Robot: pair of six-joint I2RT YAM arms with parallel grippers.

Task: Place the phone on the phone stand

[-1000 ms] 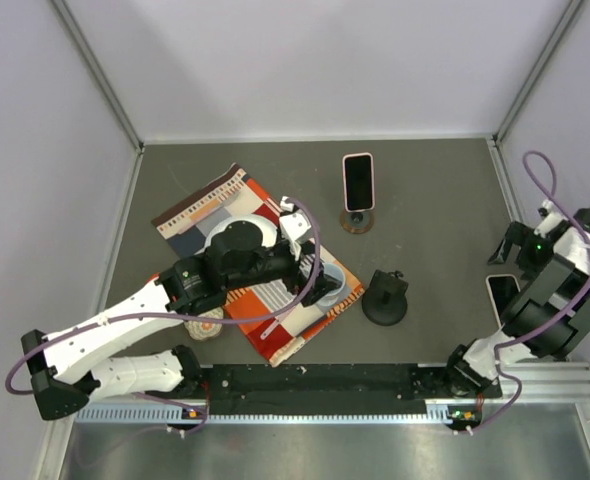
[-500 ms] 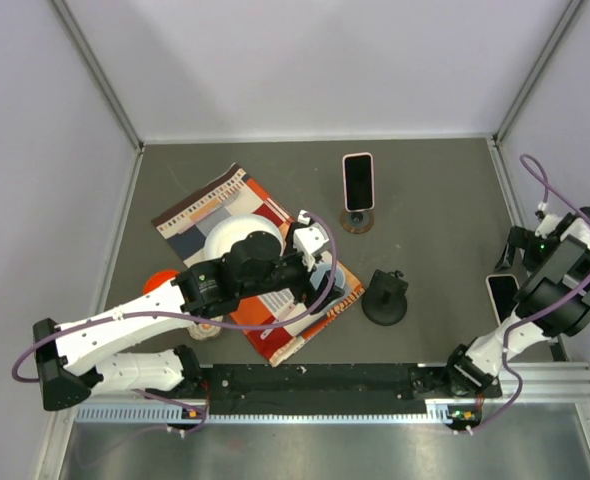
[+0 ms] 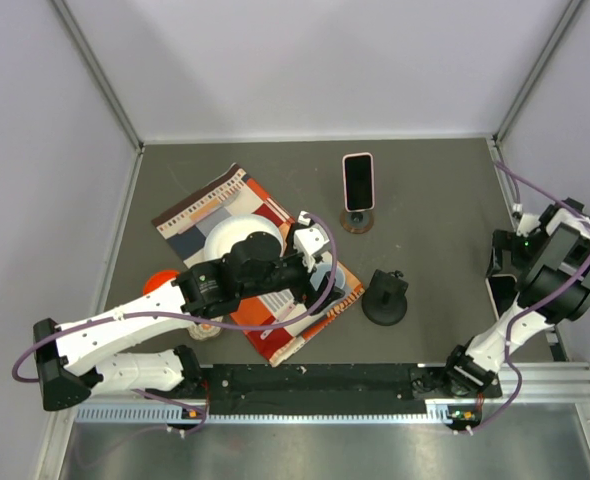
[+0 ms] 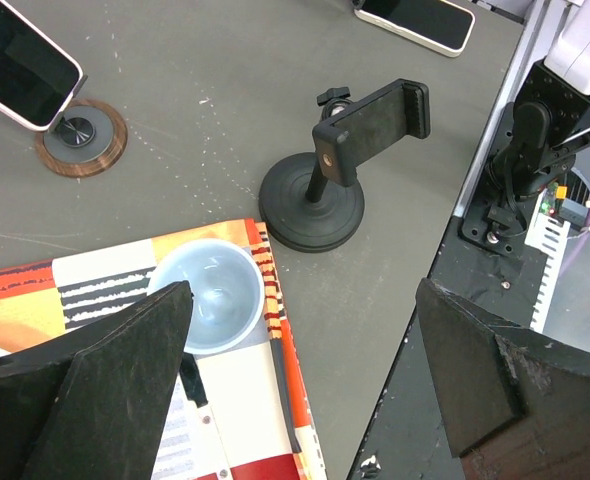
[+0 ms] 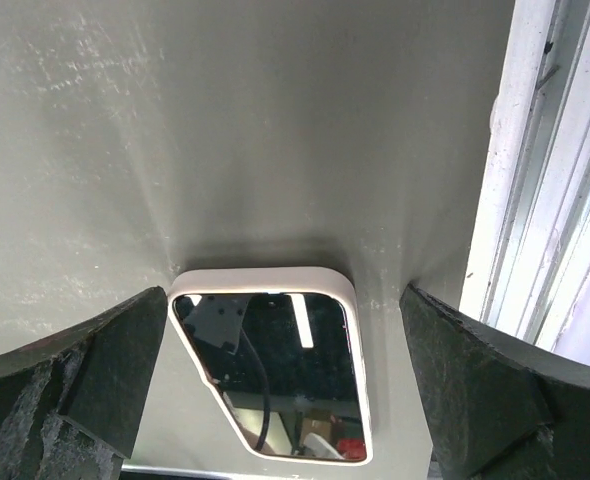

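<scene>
A white-cased phone (image 3: 501, 292) lies flat, screen up, by the right wall. My right gripper (image 3: 506, 256) is open just above its far end; in the right wrist view the phone (image 5: 275, 380) lies between the spread fingers of the right gripper (image 5: 283, 330), apart from both. The black clamp phone stand (image 3: 385, 297) is empty and upright at centre right; it also shows in the left wrist view (image 4: 325, 185). My left gripper (image 3: 320, 272) is open and empty over the mat; in the left wrist view the left gripper (image 4: 303, 330) hangs near a pale blue bowl (image 4: 207, 296).
A pink-cased phone (image 3: 358, 181) leans on a round wooden base (image 3: 356, 222) at the back. A patterned mat (image 3: 275, 325) carries a white plate (image 3: 225, 235) and the blue bowl (image 3: 341, 291). An orange object (image 3: 155, 283) lies left of it. The enclosure rail (image 5: 545, 200) runs beside the white phone.
The left arm dipped slightly over the mat, then held still. The right wrist turned and came down over the white phone.
</scene>
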